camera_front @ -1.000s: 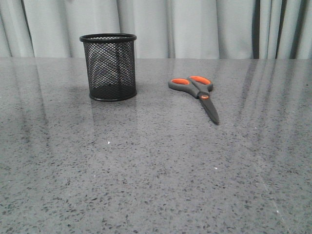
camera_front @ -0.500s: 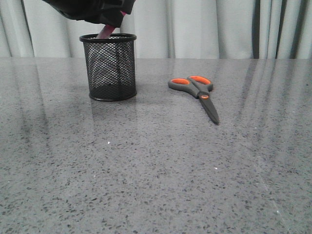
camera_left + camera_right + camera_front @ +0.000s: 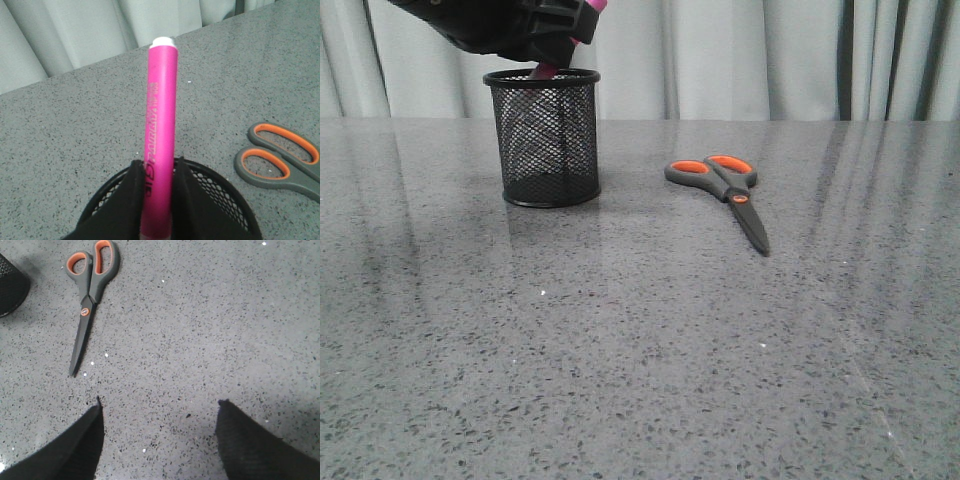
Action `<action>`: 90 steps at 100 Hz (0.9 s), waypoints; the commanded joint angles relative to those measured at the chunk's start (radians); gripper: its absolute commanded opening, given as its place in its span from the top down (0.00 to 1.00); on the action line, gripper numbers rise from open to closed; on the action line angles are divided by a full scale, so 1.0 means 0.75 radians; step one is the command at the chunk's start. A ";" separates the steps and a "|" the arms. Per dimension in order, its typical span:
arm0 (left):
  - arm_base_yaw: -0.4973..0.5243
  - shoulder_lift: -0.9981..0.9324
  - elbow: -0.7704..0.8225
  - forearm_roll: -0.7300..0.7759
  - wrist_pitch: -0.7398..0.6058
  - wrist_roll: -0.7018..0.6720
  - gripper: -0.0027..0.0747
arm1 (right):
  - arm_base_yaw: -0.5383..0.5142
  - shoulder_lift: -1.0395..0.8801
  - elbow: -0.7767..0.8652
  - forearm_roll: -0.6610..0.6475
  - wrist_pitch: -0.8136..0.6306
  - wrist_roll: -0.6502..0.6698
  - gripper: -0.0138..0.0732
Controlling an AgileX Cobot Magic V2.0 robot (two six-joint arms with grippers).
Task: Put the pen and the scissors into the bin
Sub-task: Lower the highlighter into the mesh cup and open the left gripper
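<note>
Looking forward over the desk (image 3: 640, 350), you see your left gripper (image 3: 556, 40) reaching in from the upper left edge, a dark bulk poised directly above the bin (image 3: 545, 138). It carries the pen (image 3: 548, 70), of which only a pink sliver shows just over the bin's rim, with another pink bit at the very top of the view. The bin stands upright on the far left part of the desk. The scissors (image 3: 725, 190) lie flat well to its right, closed, handles toward the curtain (image 3: 770, 60) and blades pointing toward the robot. Your right gripper is not seen here.

From the left wrist camera, your two black fingers (image 3: 127, 200) are clamped on either side of the pen (image 3: 161, 130), gripping it near its lower end. The pen runs straight out from between them, its whitish end farthest from the wrist. The bin's (image 3: 220, 200) mesh mouth opens right behind the fingers, so the held end of the pen sits over the opening. The scissors' (image 3: 280, 160) orange-lined loops lie off to one side on the desk.

From the right wrist camera, your right gripper (image 3: 157, 437) hangs above bare desk with its fingers (image 3: 65, 450) spread wide apart and nothing between them. The scissors (image 3: 89, 295) lie well ahead of the fingertips, and a dark edge of the bin (image 3: 10, 282) shows to the left of the handles.
</note>
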 commanded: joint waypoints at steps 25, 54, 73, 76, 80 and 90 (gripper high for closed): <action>-0.010 -0.055 -0.035 -0.030 -0.053 -0.006 0.50 | -0.008 0.005 -0.049 0.016 -0.063 -0.007 0.34; -0.010 -0.209 -0.035 -0.036 -0.087 -0.006 0.49 | -0.008 0.005 -0.049 0.016 -0.063 -0.007 0.34; 0.003 -0.403 -0.035 -0.027 -0.011 -0.006 0.50 | -0.008 0.005 -0.049 0.016 -0.063 -0.007 0.34; 0.012 -0.430 -0.035 -0.027 0.023 -0.006 0.51 | -0.008 0.005 -0.049 0.016 -0.063 -0.007 0.34; 0.031 -0.469 -0.035 -0.027 0.067 -0.006 0.55 | -0.008 0.005 -0.049 0.016 -0.063 -0.007 0.34; 0.093 -0.555 -0.035 -0.027 0.206 -0.006 0.73 | -0.008 0.005 -0.049 0.016 -0.063 -0.007 0.34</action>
